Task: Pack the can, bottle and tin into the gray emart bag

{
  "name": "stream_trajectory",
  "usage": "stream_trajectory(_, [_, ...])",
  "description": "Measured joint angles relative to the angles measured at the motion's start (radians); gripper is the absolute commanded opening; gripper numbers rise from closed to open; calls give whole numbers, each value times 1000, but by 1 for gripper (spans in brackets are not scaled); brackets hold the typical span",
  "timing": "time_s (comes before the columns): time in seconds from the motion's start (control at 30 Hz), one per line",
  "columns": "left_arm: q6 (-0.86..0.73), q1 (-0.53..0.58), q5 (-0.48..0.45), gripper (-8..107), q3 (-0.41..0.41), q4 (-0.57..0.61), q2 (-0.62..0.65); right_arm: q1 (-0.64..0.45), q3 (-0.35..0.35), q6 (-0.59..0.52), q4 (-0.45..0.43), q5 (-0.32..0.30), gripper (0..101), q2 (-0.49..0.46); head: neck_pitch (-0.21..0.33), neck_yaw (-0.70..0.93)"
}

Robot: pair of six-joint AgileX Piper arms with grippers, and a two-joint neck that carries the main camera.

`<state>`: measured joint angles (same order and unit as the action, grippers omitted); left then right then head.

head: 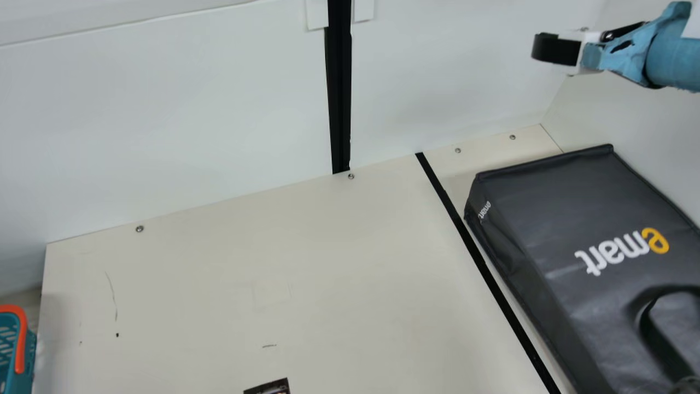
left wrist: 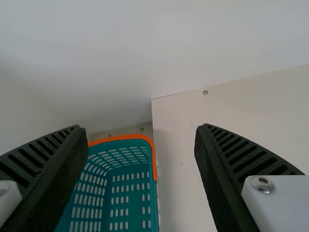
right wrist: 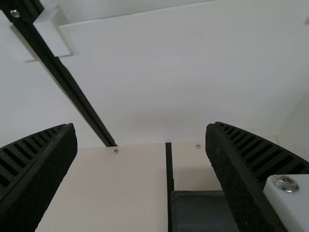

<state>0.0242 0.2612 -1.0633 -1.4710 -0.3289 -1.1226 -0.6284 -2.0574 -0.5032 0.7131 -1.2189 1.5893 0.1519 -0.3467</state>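
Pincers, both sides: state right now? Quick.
Left pincer: open, holding nothing.
Right pincer: open, holding nothing.

Near the far right corner of the table [head: 219, 284], the gray emart bag [head: 547, 208] bears "emart" twice: large letters [head: 622, 250] in yellow and white, upside down on its top, and small white letters [head: 484, 210] on its side. A dark object [head: 270, 387] has unreadable print.
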Motion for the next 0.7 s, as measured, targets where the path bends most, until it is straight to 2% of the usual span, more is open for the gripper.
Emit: stream_trajectory(0.7, [0,0,0,90,0,0,0,176,326,-62,16,76,91,-161,0,-2])
